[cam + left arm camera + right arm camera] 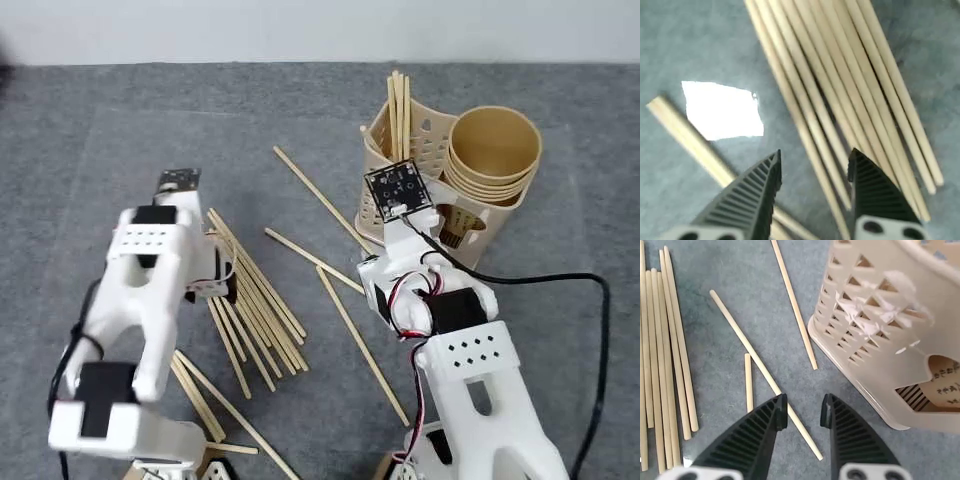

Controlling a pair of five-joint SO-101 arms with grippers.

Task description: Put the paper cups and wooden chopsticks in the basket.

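The grey, felt-like fabric table covering has a fine, matted texture and a uniform tone. A plain white wall band runs along the far edge of the covering and meets it in a straight line. A paler rectangular zone with a faint border occupies the middle of the covering; its material cannot be determined. A bright white, irregular glare patch lies on the covering. A small dark shape sits at the covering's far left corner; it cannot be identified.
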